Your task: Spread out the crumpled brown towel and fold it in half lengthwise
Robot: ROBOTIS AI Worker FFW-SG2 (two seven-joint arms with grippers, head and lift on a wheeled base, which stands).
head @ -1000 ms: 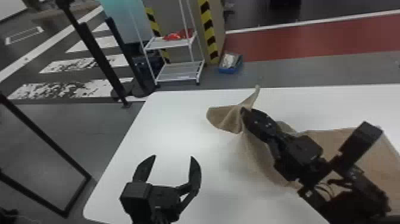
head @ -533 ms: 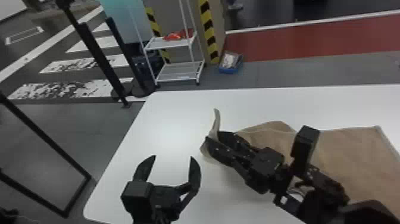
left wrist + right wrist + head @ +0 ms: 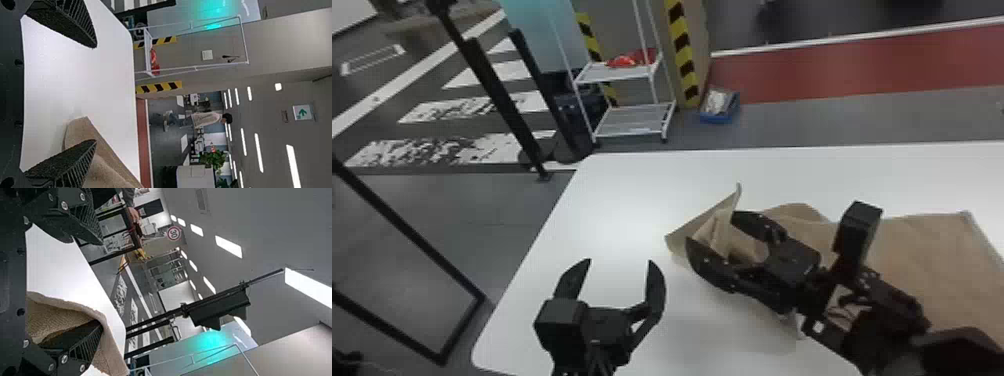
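Right pincer [image 3: 713,229] against part-hidden towel [image 3: 927,250]

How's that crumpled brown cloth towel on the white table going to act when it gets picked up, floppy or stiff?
Most likely floppy: the towel bends over one finger of the black right pincer. Its thin-looking edges suggest it's light for its spread. One peak pokes upward, so it may hold small creases, though I'd expect sagging.

Over there, a white rack [image 3: 635,120] holds something red [image 3: 624,61] on its upper shelf, with a blue bin [image 3: 717,119] on the floor nearby. I can also see a leafy plant [image 3: 213,159] and a round, red-rimmed sign [image 3: 174,234].
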